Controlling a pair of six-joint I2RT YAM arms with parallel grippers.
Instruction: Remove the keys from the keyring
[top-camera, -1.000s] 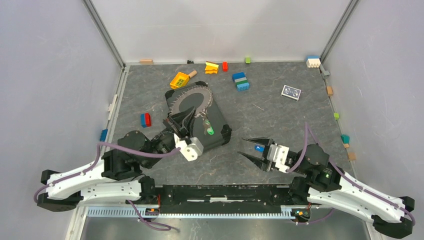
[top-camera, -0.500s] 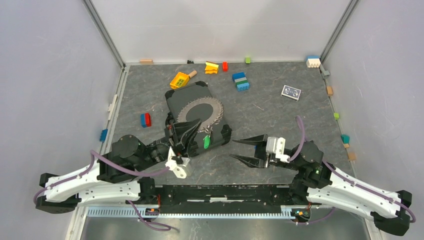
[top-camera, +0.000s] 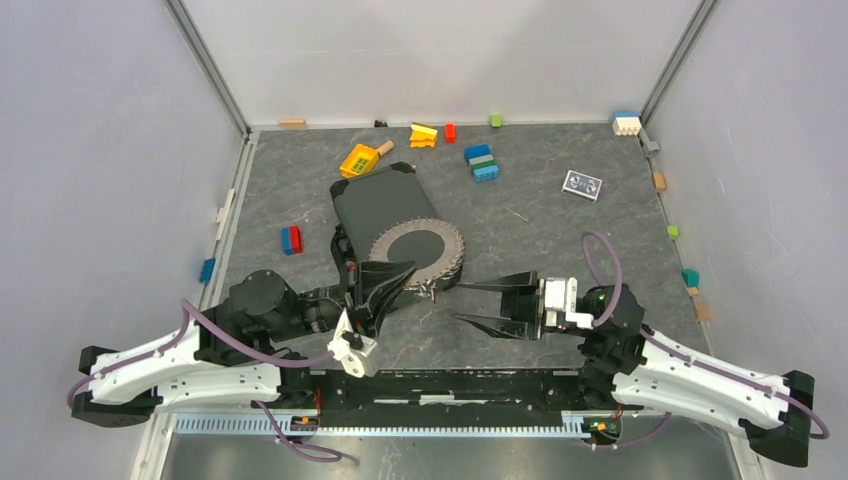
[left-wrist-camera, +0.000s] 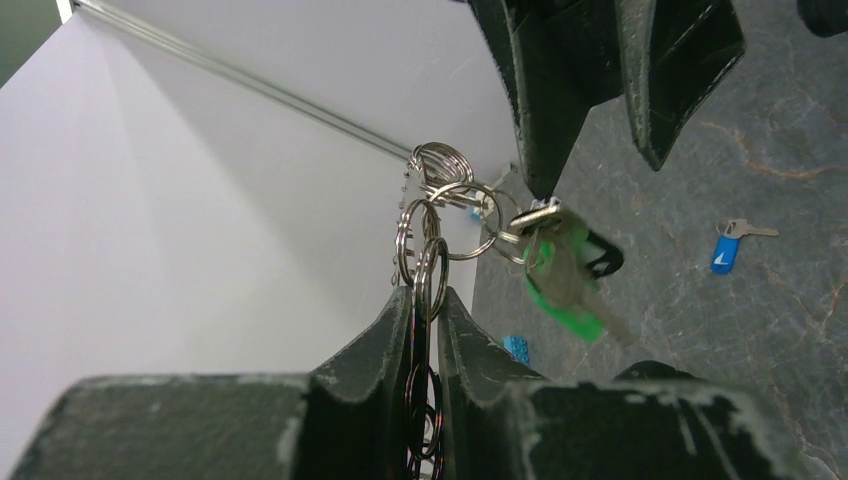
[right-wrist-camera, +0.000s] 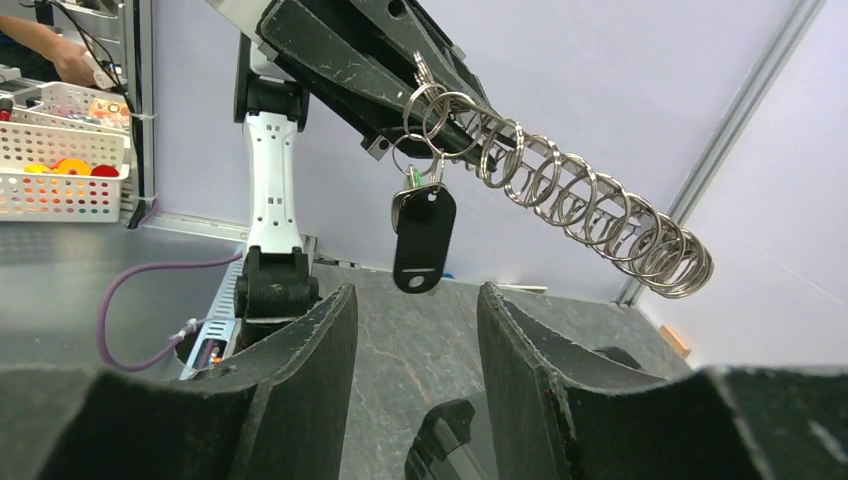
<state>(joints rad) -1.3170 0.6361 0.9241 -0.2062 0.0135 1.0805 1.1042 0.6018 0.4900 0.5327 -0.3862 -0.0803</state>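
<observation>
Clamping the keyring (top-camera: 432, 232) by its near rim, left gripper (top-camera: 398, 272) holds it aloft toward the desk's near edge, keys (top-camera: 455, 262) hanging in a bunch, right gripper (top-camera: 465, 302) just beside, jaws apart, empty

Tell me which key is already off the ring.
The blue-headed key, lying alone on the table; the other keys hang on the keyring held by the left tool.
</observation>
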